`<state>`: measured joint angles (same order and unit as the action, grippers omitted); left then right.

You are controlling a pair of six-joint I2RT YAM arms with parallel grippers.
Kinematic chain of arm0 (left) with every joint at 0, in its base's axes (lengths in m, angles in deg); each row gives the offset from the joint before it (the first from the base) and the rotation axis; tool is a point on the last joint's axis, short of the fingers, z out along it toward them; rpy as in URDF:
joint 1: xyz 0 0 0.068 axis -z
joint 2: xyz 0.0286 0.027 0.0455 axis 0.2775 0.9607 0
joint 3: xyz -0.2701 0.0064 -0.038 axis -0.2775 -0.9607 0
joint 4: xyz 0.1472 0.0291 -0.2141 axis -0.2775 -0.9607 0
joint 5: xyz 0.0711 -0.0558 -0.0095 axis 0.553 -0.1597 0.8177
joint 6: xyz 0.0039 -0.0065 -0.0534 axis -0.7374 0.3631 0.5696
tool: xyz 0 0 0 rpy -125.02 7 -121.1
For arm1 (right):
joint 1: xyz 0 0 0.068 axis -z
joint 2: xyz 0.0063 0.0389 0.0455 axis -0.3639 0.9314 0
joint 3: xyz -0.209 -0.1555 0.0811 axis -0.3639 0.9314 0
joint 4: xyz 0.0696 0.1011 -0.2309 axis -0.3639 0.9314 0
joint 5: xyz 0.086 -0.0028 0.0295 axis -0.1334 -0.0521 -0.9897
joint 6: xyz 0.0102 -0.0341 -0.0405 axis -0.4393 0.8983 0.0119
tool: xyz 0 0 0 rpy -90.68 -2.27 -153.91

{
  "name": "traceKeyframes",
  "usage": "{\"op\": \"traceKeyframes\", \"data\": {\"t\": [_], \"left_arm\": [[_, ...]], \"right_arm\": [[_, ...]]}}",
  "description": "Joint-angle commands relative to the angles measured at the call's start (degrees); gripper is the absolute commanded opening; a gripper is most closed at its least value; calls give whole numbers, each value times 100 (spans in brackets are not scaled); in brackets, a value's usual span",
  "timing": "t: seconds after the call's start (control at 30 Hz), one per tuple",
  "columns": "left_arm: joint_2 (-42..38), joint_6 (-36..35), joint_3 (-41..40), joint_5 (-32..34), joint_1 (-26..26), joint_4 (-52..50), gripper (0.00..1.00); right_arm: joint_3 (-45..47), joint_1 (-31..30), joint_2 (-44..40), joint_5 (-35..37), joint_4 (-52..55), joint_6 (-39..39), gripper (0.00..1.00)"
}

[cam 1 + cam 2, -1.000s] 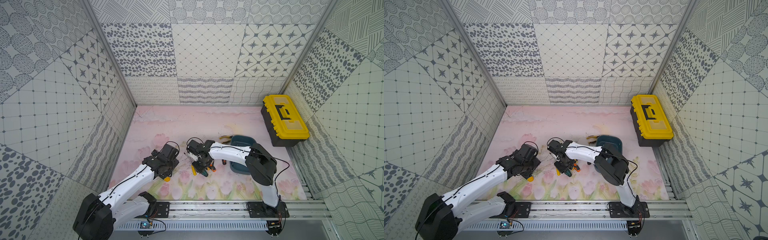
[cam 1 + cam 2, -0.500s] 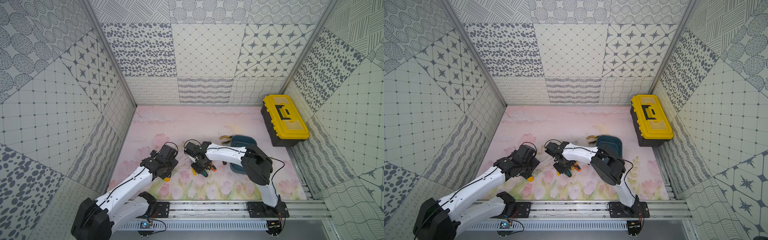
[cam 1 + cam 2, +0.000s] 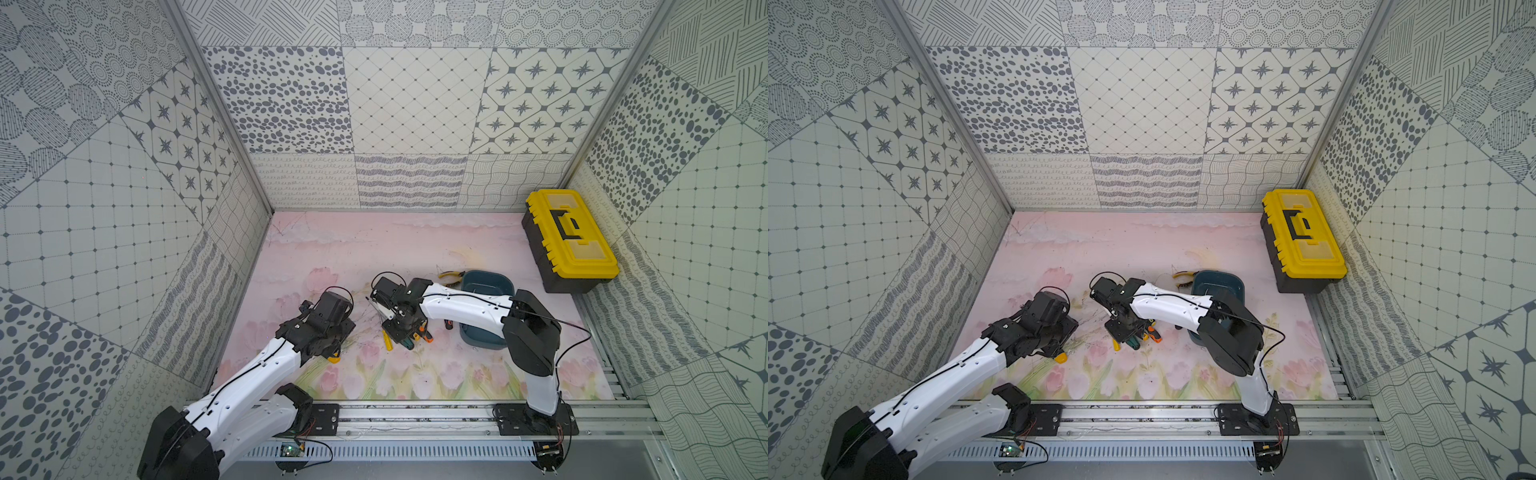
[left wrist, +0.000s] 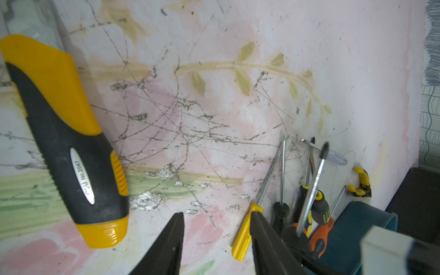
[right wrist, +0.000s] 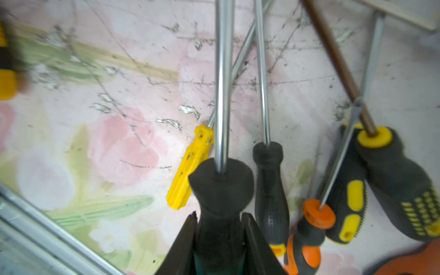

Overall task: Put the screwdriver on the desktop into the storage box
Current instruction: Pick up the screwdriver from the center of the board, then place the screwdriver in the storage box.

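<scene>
Since the earlier frame my right fingers (image 5: 190,235) have clamped the black-handled screwdriver (image 5: 221,188); left fingers (image 4: 166,242) half-open, empty. Storage box (image 3: 488,274) partly hidden by my right arm: carry and release remain.

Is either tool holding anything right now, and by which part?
The right tool grips a black-handled screwdriver by its handle; the left tool stands open, holding nothing.

toolbox (image 3: 569,241): black, yellow lid shut, far-right corner | pliers (image 3: 451,274): yellow grips | utility knife (image 4: 64,142): yellow-black
</scene>
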<state>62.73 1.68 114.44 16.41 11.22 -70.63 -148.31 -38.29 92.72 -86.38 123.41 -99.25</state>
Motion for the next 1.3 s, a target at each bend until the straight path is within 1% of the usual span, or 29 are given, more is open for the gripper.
{"op": "traceKeyframes", "data": {"t": [0.0,0.1,0.17,0.3,0.37,0.43,0.53,0.63,0.73,0.8,0.9,1.07,1.1,1.17,1.27], "left_arm": [[-129,-319,-119,-92,-9,190,50],[-50,-529,-100,-210,-8,344,50],[82,-694,-59,-301,-9,442,51],[318,-929,-14,-579,-8,695,51],[488,-1066,54,-723,-8,785,51],[663,-1254,171,-874,-8,789,52],[1030,-1533,389,-1147,-1,947,52],[1338,-1739,607,-1359,44,858,52],[1560,-1864,760,-1364,176,566,53],[1665,-1879,819,-1332,307,478,53],[1780,-1877,898,-1223,516,352,53],[2016,-1861,979,-1139,806,281,53],[2079,-1861,999,-1131,842,266,53],[2196,-1876,1061,-1100,913,212,53],[2343,-1922,1142,-1050,995,111,54]], "right_arm": [[86,98,-573,-132,-95,-254,0],[347,496,-1113,-96,-93,-715,1],[719,1102,-1685,-116,-92,-1185,2],[1698,2265,-2865,-125,-84,-1777,2],[2198,2891,-3334,-173,-82,-1900,2],[2590,3423,-3596,-239,-31,-1902,3],[2909,3886,-3586,-257,3,-1783,3],[3023,4015,-3289,-216,-32,-1656,3],[3091,4039,-2921,-233,-114,-1599,3],[3200,4039,-2836,-252,-242,-1664,3],[3399,4059,-2755,-118,-433,-1744,5],[3439,4083,-2253,-201,-751,-1701,11],[3422,4085,-2175,-190,-781,-1691,13],[3393,4083,-2062,-110,-798,-1654,26],[3384,4083,-2128,-6,-787,-1637,42]]}}
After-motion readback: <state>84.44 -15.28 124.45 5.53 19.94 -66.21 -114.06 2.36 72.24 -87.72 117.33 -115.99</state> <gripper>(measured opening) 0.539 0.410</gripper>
